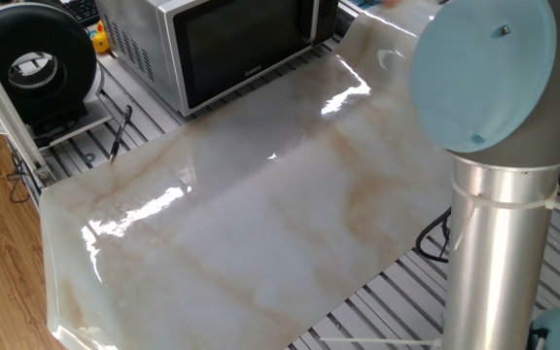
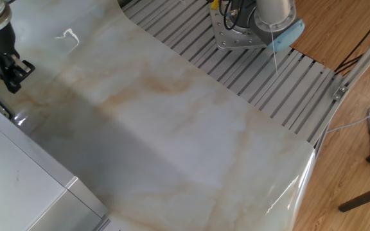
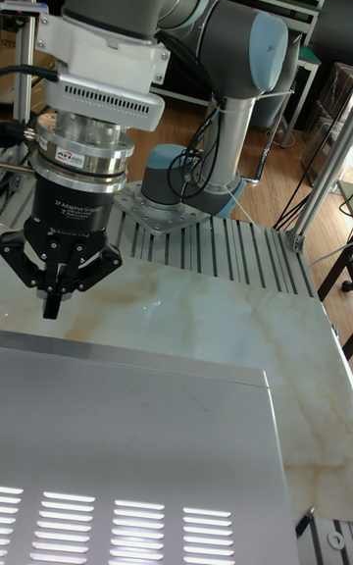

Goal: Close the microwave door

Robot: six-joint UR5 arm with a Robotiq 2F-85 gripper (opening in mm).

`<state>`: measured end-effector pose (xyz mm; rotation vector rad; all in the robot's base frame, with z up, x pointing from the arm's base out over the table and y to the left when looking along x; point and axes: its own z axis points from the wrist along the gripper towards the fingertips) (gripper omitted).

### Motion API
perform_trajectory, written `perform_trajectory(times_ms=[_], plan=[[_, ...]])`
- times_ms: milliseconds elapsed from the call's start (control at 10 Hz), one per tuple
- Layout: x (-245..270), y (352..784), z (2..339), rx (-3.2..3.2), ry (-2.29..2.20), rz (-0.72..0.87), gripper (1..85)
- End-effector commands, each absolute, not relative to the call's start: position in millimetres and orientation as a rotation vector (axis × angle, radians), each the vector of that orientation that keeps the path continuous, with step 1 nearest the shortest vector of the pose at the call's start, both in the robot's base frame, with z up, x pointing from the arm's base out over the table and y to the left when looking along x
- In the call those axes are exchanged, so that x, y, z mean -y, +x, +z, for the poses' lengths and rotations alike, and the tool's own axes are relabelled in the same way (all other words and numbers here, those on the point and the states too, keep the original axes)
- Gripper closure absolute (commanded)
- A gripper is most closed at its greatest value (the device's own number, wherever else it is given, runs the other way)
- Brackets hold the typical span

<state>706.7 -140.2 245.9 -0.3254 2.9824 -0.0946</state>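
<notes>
The microwave (image 1: pixel 212 44) is seen at the far edge of the marbled table (image 1: pixel 251 224) in one fixed view, its dark glass door (image 1: pixel 246 39) lying flush with the silver front, the small white logo at its lower edge. A round black fan-like device (image 1: pixel 32 58) is shown to its left on the slatted frame, with a small yellow object (image 1: pixel 98 41) between them. The claw is not shown in this view; much of the right side is filled by the arm's grey column and pale blue cap (image 1: pixel 484 73).

In the other fixed view only the microwave's flat grey top is given at lower left, and the claw (image 2: pixel 11 69) is found at the upper left edge, well above the table beside the microwave's corner.

In the tall fixed view the claw (image 3: pixel 54 295) is seen from the front, hanging over the table beyond the vented top of the microwave. Its fingers are drawn together to a single dark tip, and nothing is held.
</notes>
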Motion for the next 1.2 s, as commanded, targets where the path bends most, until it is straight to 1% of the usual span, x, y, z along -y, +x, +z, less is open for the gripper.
perform_trajectory(times_ms=[0, 100, 300, 600, 700, 900, 1100], plan=[[116, 700, 242, -2.981, -0.274, -0.058, 84.3], [108, 698, 243, -2.980, -0.262, -0.044, 84.3], [117, 697, 248, -2.993, -0.292, -0.108, 84.3], [111, 692, 247, -3.001, -0.383, -0.075, 84.3], [102, 688, 247, -3.017, -0.340, -0.026, 84.3], [94, 670, 244, -3.028, -0.295, -0.039, 84.3], [89, 663, 240, -2.996, -0.277, -0.020, 84.3]])
